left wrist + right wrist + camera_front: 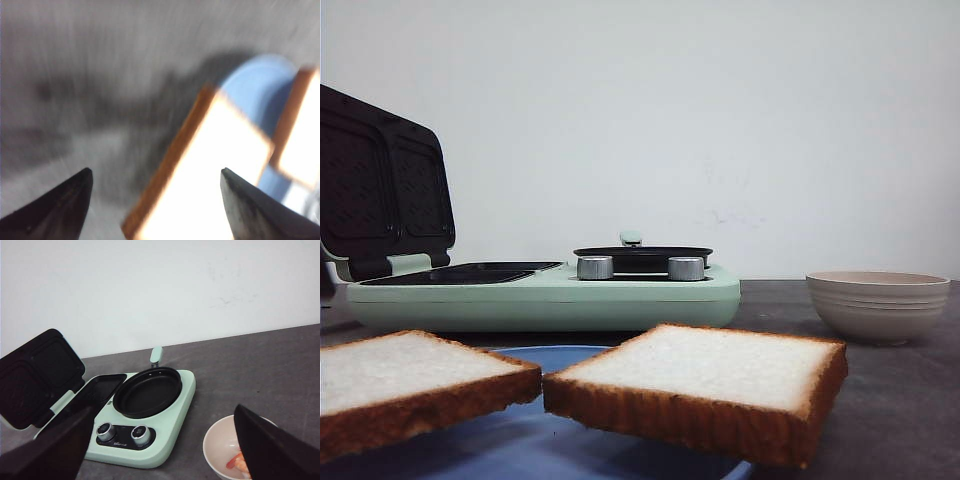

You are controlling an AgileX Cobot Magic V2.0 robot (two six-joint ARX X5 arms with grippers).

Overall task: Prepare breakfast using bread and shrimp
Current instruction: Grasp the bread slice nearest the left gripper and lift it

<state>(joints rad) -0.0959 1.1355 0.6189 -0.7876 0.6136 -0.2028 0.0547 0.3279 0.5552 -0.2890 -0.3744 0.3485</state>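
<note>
- We are hovering our left gripper [156,200], jaws wide, right above the nearer bread slice [210,170] on the blue plate [255,87].
- Our right gripper [165,450], also wide, is hanging farther from that plate.

Shrimp [236,461] in bowl [215,442], right of cooker [165,440]

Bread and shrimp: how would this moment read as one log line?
bread: two slices on blue plate | shrimp: in bowl | sandwich maker: lid open | left gripper: open above a slice | right gripper: open, holding nothing

Left fingers [50,212] black, wedge-shaped, tapering to points; right fingers [270,450] same matte black wedges
</note>
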